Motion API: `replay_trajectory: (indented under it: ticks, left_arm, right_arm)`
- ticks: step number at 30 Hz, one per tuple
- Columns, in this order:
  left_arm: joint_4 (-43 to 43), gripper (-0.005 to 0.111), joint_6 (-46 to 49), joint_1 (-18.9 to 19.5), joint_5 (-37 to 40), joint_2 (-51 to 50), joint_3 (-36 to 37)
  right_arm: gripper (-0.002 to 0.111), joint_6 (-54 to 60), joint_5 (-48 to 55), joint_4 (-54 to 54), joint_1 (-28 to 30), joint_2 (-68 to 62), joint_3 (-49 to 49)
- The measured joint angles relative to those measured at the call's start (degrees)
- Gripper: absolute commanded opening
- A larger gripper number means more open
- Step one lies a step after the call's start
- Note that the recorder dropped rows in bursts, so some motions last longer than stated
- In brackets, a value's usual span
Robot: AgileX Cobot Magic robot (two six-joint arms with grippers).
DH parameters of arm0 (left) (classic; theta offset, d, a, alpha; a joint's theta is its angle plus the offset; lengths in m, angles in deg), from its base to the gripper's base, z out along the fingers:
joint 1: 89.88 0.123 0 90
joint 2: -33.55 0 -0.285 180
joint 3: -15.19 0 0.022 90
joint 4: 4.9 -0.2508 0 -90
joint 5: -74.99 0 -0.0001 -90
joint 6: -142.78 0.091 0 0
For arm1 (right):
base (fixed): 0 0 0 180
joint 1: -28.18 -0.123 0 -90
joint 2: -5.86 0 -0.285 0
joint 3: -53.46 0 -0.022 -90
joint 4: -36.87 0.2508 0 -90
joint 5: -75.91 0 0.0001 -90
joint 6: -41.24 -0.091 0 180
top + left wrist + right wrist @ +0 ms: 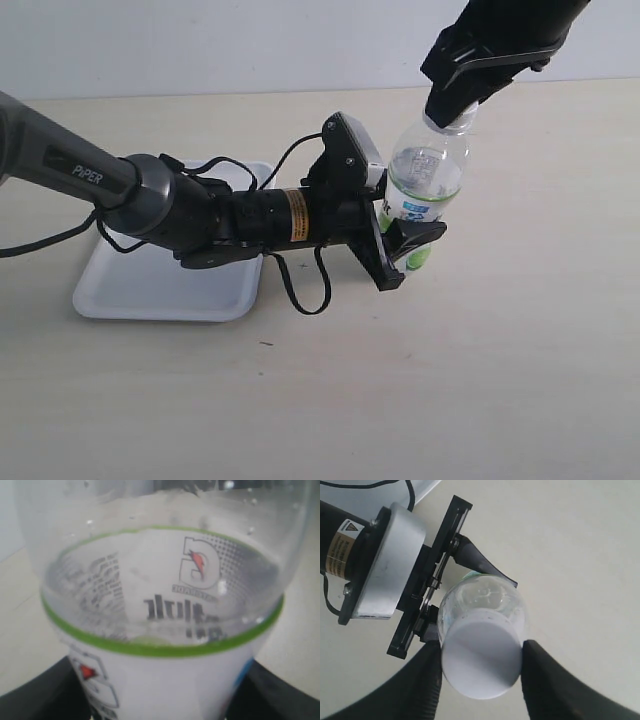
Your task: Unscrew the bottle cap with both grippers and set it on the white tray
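Finding the bottle cap (481, 660) seated on the bottle (425, 185), not yet off. Noting the right gripper (481, 672) clamping it on both sides and the left gripper (400, 245) clenching the labelled body. Judging the unscrewing step as in hand. Calling next for twisting against a firm hold, then carrying to the white tray (130, 290) under the left arm.

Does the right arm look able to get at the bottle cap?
Probably yes: its fingers flank the bottle cap on both sides with nothing between, and the left gripper steadies the bottle.
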Motion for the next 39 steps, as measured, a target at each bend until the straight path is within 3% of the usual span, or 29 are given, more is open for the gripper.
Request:
replay_trajectory:
  ticks: [8, 13, 28, 39]
  left_arm:
    - [0.00, 0.000, 0.00, 0.00, -0.08, 0.00, 0.00]
    - [0.00, 0.000, 0.00, 0.00, -0.08, 0.00, 0.00]
    - [0.00, 0.000, 0.00, 0.00, -0.08, 0.00, 0.00]
    - [-0.10, 0.000, 0.00, 0.00, 0.03, 0.00, 0.00]
  right_arm:
    - [0.001, 0.00, 0.00, 0.00, 0.00, 0.00, 0.00]
    - [0.000, 2.60, 0.00, 0.00, 0.00, 0.00, 0.00]
    - [0.000, 47.78, -0.12, 0.56, 0.00, 0.00, 0.00]
    - [0.000, 74.38, -0.35, 0.45, 0.00, 0.00, 0.00]
